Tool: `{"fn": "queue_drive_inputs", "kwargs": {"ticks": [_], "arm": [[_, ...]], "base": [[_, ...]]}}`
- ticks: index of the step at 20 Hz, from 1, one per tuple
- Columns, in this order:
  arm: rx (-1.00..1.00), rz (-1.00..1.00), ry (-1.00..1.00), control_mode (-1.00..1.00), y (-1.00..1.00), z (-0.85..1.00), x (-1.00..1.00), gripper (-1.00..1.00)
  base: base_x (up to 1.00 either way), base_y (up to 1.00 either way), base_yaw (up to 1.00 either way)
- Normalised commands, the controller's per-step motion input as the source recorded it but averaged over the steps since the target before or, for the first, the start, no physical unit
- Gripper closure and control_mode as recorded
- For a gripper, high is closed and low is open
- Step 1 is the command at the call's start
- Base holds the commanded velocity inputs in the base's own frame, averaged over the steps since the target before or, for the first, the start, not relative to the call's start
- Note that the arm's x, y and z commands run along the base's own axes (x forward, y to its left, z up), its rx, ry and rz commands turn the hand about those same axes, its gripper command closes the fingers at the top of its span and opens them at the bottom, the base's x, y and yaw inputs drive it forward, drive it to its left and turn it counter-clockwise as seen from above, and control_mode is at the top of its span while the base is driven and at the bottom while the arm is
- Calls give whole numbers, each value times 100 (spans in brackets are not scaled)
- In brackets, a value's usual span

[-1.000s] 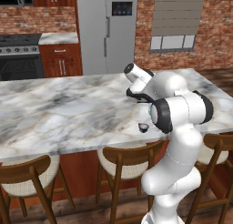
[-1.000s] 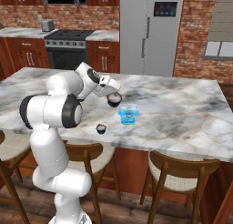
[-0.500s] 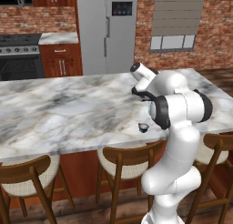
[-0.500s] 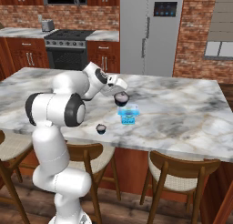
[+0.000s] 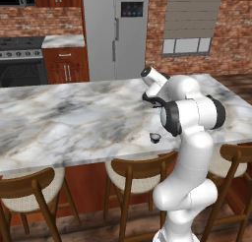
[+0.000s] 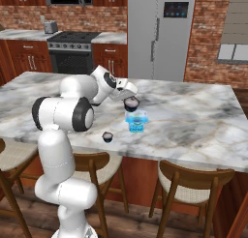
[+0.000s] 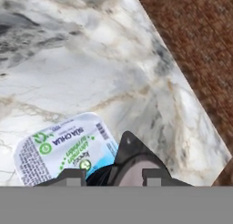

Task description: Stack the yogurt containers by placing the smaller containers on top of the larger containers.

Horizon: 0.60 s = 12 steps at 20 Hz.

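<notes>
1. On the marble island counter (image 6: 193, 116), near its front edge, a small dark cup (image 6: 107, 137) with a whitish top stands alone, upright, apart from the other items; the left base view shows it (image 5: 155, 137) just beside the robot's upper arm.
2. Right of that cup and farther back on the counter, a light blue tub (image 6: 136, 122) sits flat; the hand view shows its pale printed lid (image 7: 63, 148) with green markings and a barcode.
3. Just above the tub, the gripper (image 6: 130, 100) is clamped on a second dark cup (image 6: 131, 104), which hangs over the tub's rear left part; whether the cup touches the lid cannot be told. In the hand view this cup (image 7: 132, 166) appears between the two dark fingertips (image 7: 68, 176), overlapping the tub's lid edge.
4. Under the counter's front overhang, wooden stools (image 6: 191, 181) with pale seats stand in a row.
5. Behind the counter, a steel refrigerator (image 6: 160, 34) stands against a brick wall (image 6: 208, 34), with a stove (image 6: 72, 51) and red-brown cabinets (image 6: 22, 58) to its left.
</notes>
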Motion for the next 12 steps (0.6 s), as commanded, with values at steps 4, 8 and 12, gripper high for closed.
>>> {"fn": "queue_drive_inputs", "kwargs": {"ticks": [4,8,12], "arm": [[-2,0,8,-100,0,-11,11,100],[-2,0,10,-100,0,-17,3,100],[-1,0,9,-100,-2,-15,0,100]], "base": [[0,0,0],[0,0,0],[0,0,0]]}}
